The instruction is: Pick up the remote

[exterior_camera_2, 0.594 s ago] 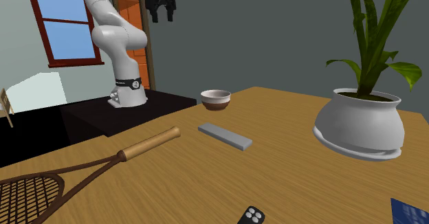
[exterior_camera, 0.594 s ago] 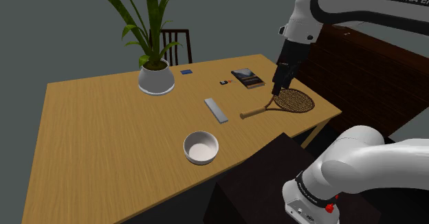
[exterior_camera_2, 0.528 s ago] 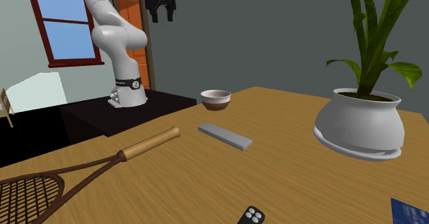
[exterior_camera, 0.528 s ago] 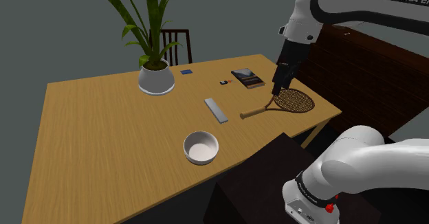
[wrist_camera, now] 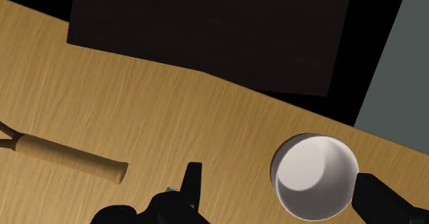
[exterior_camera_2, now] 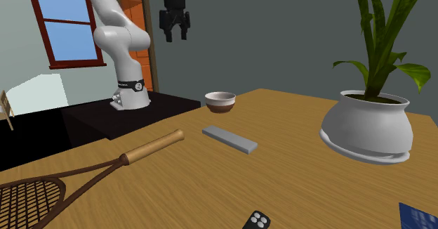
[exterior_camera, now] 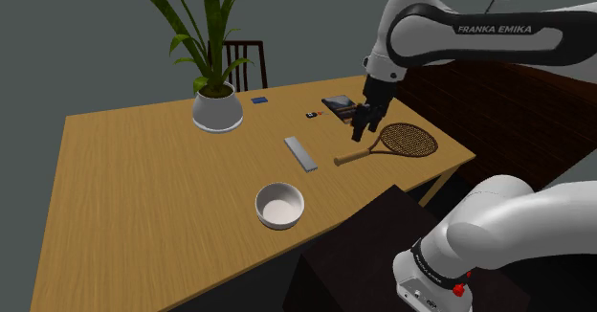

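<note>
The black two-finger gripper (exterior_camera_2: 175,37) hangs in the air above the table, jaws wide apart, w/ nothing between them that they touch. In the shoulder view it is over the far part of the light wooden table (exterior_camera: 143,186), just above the wooden-handled racket w/ dark strung head (exterior_camera: 392,143) and in front of a dark book (exterior_camera: 338,102).

The remote, a flat grey oblong bar (exterior_camera: 299,153), lies flat on the table approx. in the middle, well apart from the gripper. It is btw. the white round pot w/ a tall green plant (exterior_camera: 216,109) and the racket's handle, not touching either. The white round bowl (exterior_camera: 279,205) stands nearer the table edge on the side of the dark box stand (exterior_camera: 364,253).

In the wrist view the bowl is seen below, btw. the two fingers (wrist_camera: 192,185) but far under them; the racket handle lies to one side.

Other small things on the far side: a small black item w/ pale buttons (exterior_camera_2: 257,220) and a little blue card (exterior_camera: 259,100). A dark wooden chair (exterior_camera: 251,61) stands behind the plant.
</note>
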### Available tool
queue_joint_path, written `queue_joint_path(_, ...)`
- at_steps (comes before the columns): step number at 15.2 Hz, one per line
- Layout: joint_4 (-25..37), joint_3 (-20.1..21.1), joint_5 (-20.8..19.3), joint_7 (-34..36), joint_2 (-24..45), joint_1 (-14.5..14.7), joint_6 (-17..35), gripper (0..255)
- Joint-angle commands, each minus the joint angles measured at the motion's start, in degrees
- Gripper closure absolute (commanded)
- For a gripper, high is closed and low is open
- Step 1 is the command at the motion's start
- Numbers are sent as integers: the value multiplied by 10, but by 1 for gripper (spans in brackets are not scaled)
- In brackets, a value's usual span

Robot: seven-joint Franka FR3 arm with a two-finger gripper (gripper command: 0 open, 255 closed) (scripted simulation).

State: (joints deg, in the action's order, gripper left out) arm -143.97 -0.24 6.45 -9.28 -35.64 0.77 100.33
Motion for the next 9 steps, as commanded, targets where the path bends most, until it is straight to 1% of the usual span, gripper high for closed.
queue_joint_path(1, -5, 4, -1, 2, 37, -1, 50, 0)
queue_joint_path(5, -5, 9, -6, 5, 113, -4, 137, 0)
queue_joint_path(9, 8, 13, -12, 11, 197, -8, 219, 0)
